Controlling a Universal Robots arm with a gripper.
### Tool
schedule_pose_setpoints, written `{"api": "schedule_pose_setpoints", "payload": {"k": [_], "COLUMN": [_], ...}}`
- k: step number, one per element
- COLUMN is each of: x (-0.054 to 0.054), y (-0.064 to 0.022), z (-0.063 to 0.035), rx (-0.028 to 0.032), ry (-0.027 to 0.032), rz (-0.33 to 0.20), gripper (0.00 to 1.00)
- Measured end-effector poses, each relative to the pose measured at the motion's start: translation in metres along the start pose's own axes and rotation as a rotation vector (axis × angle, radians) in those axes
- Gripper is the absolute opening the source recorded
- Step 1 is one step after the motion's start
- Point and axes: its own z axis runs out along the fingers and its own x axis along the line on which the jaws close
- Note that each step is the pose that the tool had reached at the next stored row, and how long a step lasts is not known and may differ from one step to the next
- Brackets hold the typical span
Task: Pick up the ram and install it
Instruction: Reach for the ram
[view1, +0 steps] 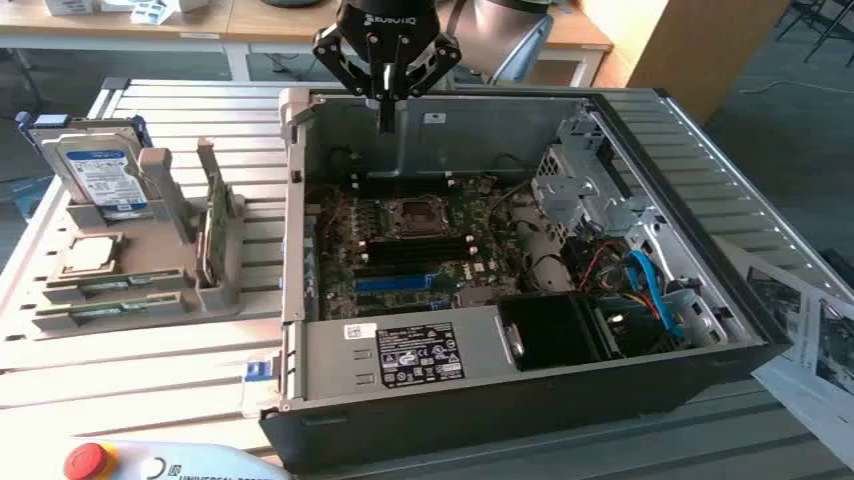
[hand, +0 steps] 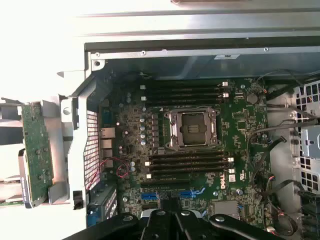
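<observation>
tool: the tool (view1: 387, 118) is closed, its fingers pressed together, and it grips nothing.
pose: it points straight down, high over the motherboard in the open case (view1: 534, 415), fingertips above the rim and touching nothing.
why this pose: held high and vertical, it gives the wrist view a plain look down into the case, which seems to be the reason for it.
ram: the ram (view1: 118, 287) stands on its long edge in a low groove of the grey holder (view1: 160, 292), on the worktop (view1: 174, 110) at the exterior view's left of the case, well apart from the tool.
why it stands there: the groove keeps the thin stick from sliding and leaves its upper long edge free to be taken from above, by the look of it.
holder's other parts: a hard drive (view1: 96, 172) with a blue label stands upright at the far end, and an expansion card (view1: 211, 225) stands on edge on the side nearest the case, each in its own slot.
case: it lies on its side with the cover off, so the motherboard (hand: 240, 120) faces up.
target: the memory slots (hand: 185, 162) run in long black rows on both sides of the bare cpu socket (hand: 192, 129), and all look empty.
progress: the ram is not yet picked up, so the work looks to be at its start.
</observation>
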Motion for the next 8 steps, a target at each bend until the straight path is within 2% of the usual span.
{"api": "schedule_pose_setpoints", "payload": {"k": [8], "x": [0.0003], "y": [0.0], "z": [0.0], "rx": [0.0], "ry": [0.0], "rz": [0.0], "gripper": [0.1]}}
